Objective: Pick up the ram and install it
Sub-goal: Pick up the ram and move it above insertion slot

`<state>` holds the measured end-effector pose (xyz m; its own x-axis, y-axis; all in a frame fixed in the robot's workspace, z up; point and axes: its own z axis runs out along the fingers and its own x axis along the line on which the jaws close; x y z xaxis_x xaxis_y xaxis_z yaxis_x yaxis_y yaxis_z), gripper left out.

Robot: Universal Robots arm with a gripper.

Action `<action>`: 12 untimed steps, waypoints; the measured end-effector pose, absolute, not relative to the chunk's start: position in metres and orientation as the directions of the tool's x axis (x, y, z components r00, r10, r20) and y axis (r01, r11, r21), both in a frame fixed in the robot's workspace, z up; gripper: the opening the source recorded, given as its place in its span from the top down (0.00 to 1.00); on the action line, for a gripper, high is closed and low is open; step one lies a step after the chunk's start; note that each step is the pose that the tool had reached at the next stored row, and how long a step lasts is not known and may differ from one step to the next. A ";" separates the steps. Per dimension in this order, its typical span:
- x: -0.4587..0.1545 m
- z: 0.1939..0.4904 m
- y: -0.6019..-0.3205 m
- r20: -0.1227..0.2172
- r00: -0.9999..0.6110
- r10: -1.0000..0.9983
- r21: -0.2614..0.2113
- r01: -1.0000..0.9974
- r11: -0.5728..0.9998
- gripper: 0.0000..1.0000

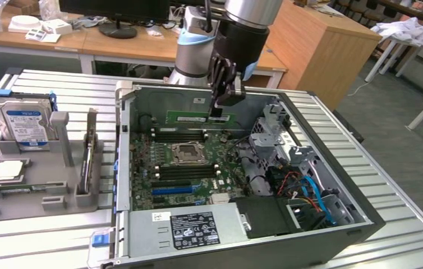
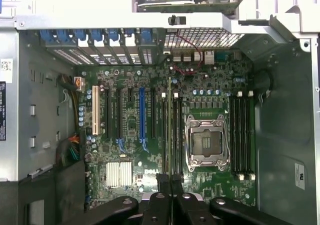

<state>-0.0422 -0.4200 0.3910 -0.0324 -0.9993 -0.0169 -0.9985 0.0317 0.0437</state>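
The tool [image 1: 219, 114] is clenched on the ram [image 1: 193, 119], pinching the green stick near one end and holding it on its long edge inside the open computer case [image 1: 350, 232], above the motherboard [image 1: 196, 179] and near the case's far wall. In the wrist view the tool [image 2: 170, 182] shows the ram [image 2: 170, 130] edge-on as a thin line over the dark memory slots [image 2: 176, 135] just beside the empty processor socket [image 2: 206, 144]. Room around the stick is hemmed by the case's upright walls, the metal drive cage [image 1: 279, 134] and a tangle of cables [image 1: 309, 193] towards the exterior view's right; the power supply [image 1: 189, 227] closes the near end. The case lies on a slatted metal table [image 1: 395, 190]. On the exterior view's left a grey holder [image 1: 36, 193] carries a hard drive [image 1: 24, 120] standing upright. Behind are a wooden table [image 1: 323, 45] and grey floor [image 1: 395, 123].
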 end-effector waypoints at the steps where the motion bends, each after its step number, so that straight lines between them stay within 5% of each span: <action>1: -0.041 0.391 -0.420 -0.017 -0.032 -0.999 0.044 -0.999 0.032 0.88; 12: -0.038 0.391 -0.420 -0.017 -0.032 -0.999 0.044 -0.999 0.032 0.88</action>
<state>-0.0378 -0.4200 0.3909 -0.0324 -0.9993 -0.0170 -0.9985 0.0316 0.0438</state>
